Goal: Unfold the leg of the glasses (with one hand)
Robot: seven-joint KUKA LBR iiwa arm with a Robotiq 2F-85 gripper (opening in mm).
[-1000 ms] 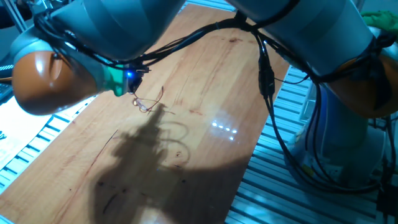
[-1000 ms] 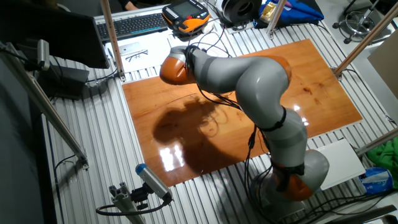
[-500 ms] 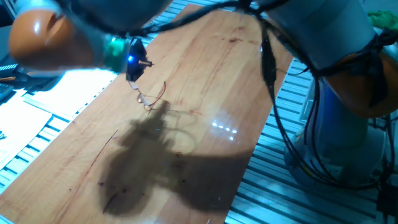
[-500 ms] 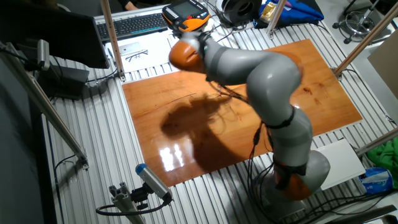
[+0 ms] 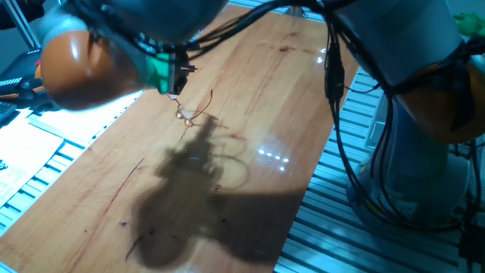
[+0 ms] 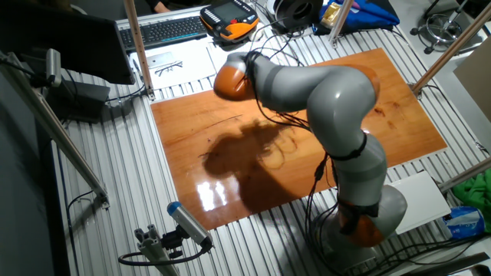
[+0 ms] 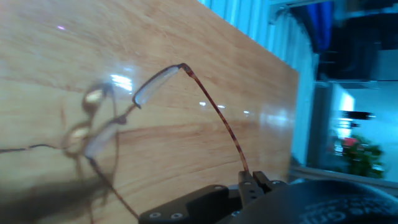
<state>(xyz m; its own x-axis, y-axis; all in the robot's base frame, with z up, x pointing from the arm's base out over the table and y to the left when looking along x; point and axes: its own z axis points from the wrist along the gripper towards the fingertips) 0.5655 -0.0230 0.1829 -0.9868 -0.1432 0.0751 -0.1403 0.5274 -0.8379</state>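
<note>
End effector [image 7: 254, 182] pinches tip of one leg; glasses [image 7: 134, 99] hang above table [image 5: 250, 98]. Legs already unfolded. Next: probably keep holding glasses up, frame may slip.

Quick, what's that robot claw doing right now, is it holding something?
Gripper: shut on one leg of the glasses, holding them above the table.
</note>
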